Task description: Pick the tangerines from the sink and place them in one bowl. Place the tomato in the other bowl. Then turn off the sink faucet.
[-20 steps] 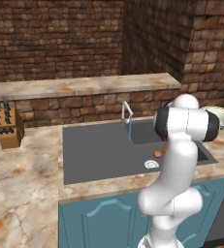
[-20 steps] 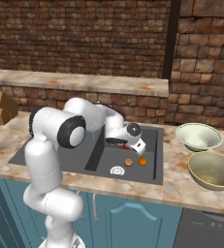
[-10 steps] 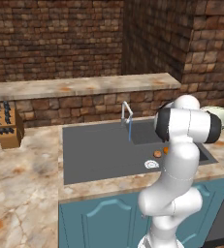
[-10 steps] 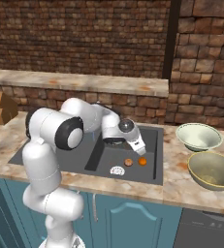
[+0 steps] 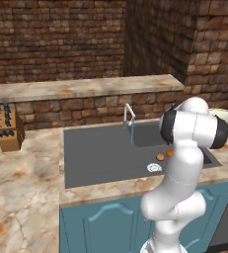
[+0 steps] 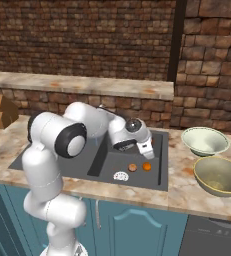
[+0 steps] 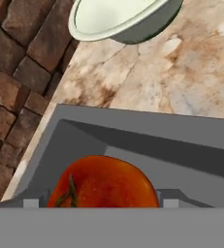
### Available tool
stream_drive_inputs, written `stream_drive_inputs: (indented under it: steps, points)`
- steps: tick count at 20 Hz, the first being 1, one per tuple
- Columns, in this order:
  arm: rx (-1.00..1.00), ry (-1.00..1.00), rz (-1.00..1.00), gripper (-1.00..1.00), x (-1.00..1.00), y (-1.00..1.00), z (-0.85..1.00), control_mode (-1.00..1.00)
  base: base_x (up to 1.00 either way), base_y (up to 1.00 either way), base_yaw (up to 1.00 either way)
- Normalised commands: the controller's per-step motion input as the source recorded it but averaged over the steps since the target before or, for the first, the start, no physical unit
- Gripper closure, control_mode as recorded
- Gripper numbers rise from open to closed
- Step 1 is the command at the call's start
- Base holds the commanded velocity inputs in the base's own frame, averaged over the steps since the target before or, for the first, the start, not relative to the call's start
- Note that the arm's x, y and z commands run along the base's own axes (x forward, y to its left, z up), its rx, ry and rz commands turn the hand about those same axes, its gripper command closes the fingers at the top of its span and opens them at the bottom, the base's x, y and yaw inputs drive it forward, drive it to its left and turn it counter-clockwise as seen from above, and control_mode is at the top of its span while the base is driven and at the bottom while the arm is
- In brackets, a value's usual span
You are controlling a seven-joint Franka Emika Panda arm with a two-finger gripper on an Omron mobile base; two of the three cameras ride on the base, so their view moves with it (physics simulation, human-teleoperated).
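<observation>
Hand view shows the tomato (image 7: 104, 181) now gripped in the hand (image 6: 146, 149), lifted toward the cream bowl (image 7: 118, 19), tangerines (image 6: 139, 167) remaining.

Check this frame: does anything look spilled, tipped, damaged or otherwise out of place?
Nothing stands out. Both tangerines lie on the floor of the sink, the pale cream bowl and the olive-tan bowl sit upright on the counter, and the tomato sits at the gripper. A thin blue stream runs from the faucet.
</observation>
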Motion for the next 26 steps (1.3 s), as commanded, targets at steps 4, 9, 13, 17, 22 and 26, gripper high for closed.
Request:
stream_drive_inputs:
  steps: [4, 9, 13, 17, 22, 26]
  points:
    - [0.21, 0.00, -0.05, 1.00, 0.01, -0.44, 0.47, -1.00, 0.00, 0.00, 0.00]
    - [0.11, 0.00, -0.06, 1.00, 0.16, -0.44, 0.09, -1.00, 0.00, 0.00, 0.00]
    - [0.00, 0.00, -0.15, 1.00, 0.17, -0.42, 0.00, -1.00, 0.00, 0.00, 0.00]
    - [0.02, 0.00, -0.14, 1.00, 0.06, -0.47, 0.00, -1.00, 0.00, 0.00, 0.00]
    - [0.09, 0.00, -0.10, 1.00, 0.00, -0.55, 0.00, -1.00, 0.00, 0.00, 0.00]
    - [0.11, 0.00, -0.10, 1.00, 0.02, -0.57, 0.00, -1.00, 0.00, 0.00, 0.00]
